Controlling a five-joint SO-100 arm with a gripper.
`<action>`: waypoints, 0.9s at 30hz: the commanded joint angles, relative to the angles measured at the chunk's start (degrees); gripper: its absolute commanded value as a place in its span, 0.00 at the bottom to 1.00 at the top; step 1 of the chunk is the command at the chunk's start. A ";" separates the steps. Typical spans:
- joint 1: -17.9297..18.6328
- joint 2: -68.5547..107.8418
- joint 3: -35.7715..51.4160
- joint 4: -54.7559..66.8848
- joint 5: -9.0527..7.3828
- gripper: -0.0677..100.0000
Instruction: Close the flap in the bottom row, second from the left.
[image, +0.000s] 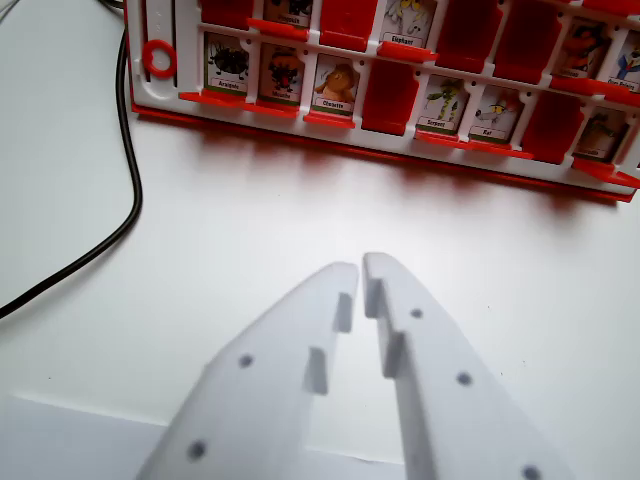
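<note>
A red and white flap board (330, 135) stands across the top of the wrist view. In its bottom row, the second flap from the wrist view's left (281, 75) is upright and shows a dark animal card. The flap to its left (227, 62) and the flap to its right (336, 86) also show picture cards. The fourth flap (390, 98) shows only plain red. My gripper (360, 268) is low in the view, well short of the board, above the white table. Its white fingertips nearly touch, and nothing is held between them.
A black cable (125, 215) curves down the left side of the white table (250, 220). A red ring (158, 58) marks the board's left end. The board's upper row holds more picture flaps and plain red ones.
</note>
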 joint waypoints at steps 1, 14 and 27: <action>-0.35 -7.38 -1.49 -8.00 -0.09 0.00; -4.04 -32.78 -6.06 -29.88 2.29 0.00; -5.10 -46.85 -11.43 -38.14 2.46 0.00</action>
